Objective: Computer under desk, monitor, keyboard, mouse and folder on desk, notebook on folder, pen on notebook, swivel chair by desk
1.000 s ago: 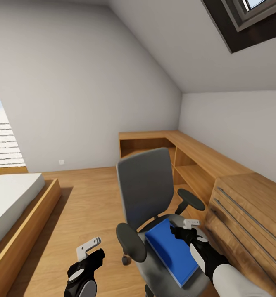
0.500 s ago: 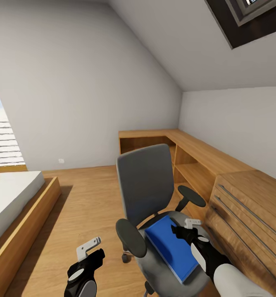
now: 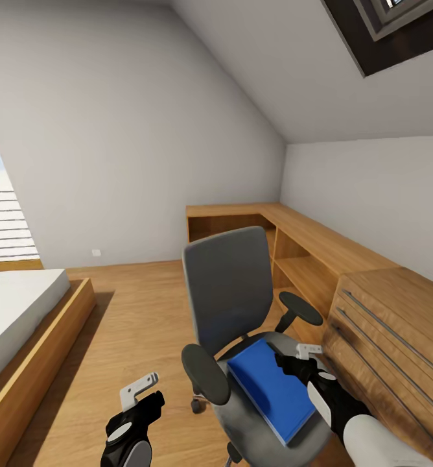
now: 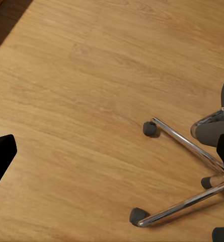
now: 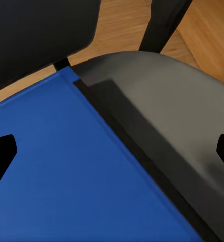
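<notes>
1. Your right gripper (image 3: 299, 360) hangs just above the right-hand long edge of the folder (image 3: 270, 390). In the right wrist view the two dark fingertips sit wide apart at the frame's sides, so the jaws stand spread with nothing between them.
2. The folder lies flat on the seat of the swivel chair (image 3: 233, 305). Its long axis runs diagonally, from the near corner by your trunk toward the backrest. The edge under the right gripper parallels that axis, with bare grey seat (image 5: 167, 116) just beside it.
3. Judgement: the right arm is the one to use. The folder sits directly below it, while the left arm is well apart, over open floor.
4. Your left gripper (image 3: 140, 393) hovers beside the chair over the floor (image 4: 91, 101). Its wrist view looks down on the chrome base (image 4: 190, 146) and castors; I cannot tell how its jaws stand.
5. Appearance: the folder (image 5: 81, 181) is bright blue, thin, matte and unmarked, casting a narrow dark shadow on the seat. Judgement: with so little thickness, the edge will be hard to pinch.
6. The desk is in the head view, behind the chair.
</notes>
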